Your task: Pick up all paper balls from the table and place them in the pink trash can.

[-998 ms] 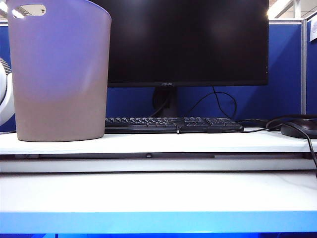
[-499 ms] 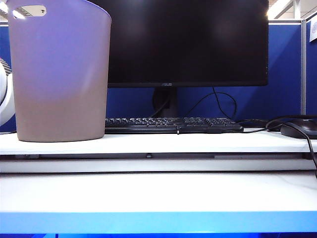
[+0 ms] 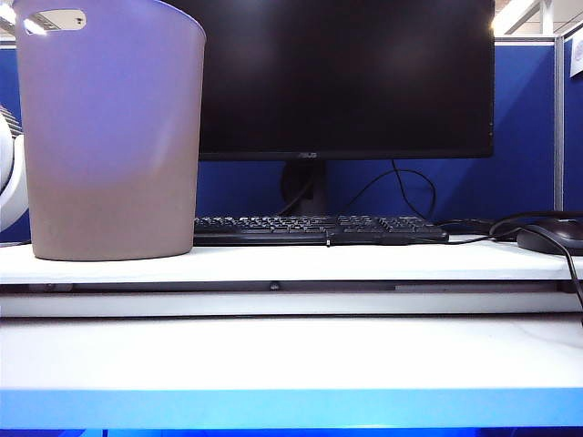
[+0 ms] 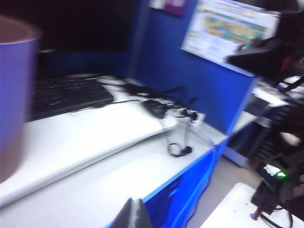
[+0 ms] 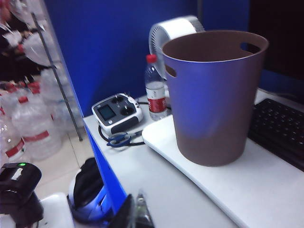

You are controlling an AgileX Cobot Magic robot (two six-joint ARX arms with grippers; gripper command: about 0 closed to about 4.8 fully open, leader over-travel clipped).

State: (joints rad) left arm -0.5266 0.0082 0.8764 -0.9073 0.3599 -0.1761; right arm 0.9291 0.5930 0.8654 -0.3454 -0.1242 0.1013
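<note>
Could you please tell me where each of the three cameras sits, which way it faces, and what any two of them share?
Exterior view: low at the table's blue front edge, facing the monitor, keyboard and pink trash can; no arm shows.
Left wrist view: raised over the table, looking across the keyboard end towards the blue partition; the shut left gripper shows.
Right wrist view: raised at the other end, facing the trash can, water bottle and fan; the shut right gripper shows.
Shared: all three show the trash can and keyboard.

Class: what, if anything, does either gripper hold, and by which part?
Nothing. The left gripper and right gripper are both shut and bare, above the table.
</note>
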